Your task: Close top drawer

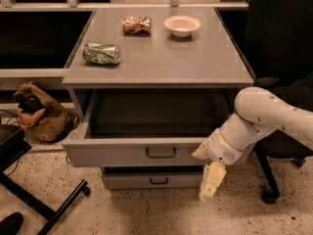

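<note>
The top drawer (122, 153) is pulled far out of the grey cabinet, and its inside looks dark and empty. Its flat grey front carries a small dark loop handle (161, 152) at the centre. My gripper (211, 181) hangs from the white arm at the drawer front's right end, pointing down toward the floor. It sits in front of the front panel's right part, one finger level with the drawer below (151, 180).
On the cabinet top (195, 58) lie a crushed green can (101, 53), a crumpled brown wrapper (136, 24) and a small white bowl (182, 25). A brown bag (41, 112) sits on the floor at left. Black chair legs (44, 207) stand front left, and a chair base (266, 180) stands right.
</note>
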You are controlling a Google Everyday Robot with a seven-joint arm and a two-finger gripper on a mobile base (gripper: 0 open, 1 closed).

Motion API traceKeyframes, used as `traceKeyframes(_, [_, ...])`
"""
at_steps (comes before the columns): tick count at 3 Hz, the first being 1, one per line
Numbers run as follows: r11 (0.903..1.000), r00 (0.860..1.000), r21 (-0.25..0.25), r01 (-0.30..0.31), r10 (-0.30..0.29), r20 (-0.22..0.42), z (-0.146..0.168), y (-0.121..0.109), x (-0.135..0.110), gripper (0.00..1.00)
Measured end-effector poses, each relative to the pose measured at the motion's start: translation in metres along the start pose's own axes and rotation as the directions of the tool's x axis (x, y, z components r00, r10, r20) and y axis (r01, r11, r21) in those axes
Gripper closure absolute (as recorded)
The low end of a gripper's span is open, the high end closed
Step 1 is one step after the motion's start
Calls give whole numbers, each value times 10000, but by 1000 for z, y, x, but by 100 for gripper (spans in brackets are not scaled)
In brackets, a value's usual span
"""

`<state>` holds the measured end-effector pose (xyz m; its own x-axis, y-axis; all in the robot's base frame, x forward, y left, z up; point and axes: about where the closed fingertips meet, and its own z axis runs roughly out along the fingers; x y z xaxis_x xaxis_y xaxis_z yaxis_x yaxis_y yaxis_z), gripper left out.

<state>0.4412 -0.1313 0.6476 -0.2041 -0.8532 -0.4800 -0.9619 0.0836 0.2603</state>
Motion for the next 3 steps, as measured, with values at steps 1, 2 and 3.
traceKeyframes(1, [9985, 9976, 260, 491, -503, 474, 1, -26, -13, 0])
traceKeyframes(2, [9985, 9976, 260, 492, -504, 475, 1, -26, -13, 0])
traceKeyframes(3, [9972, 9946, 271, 690, -709, 758, 7, -39, -16, 0])
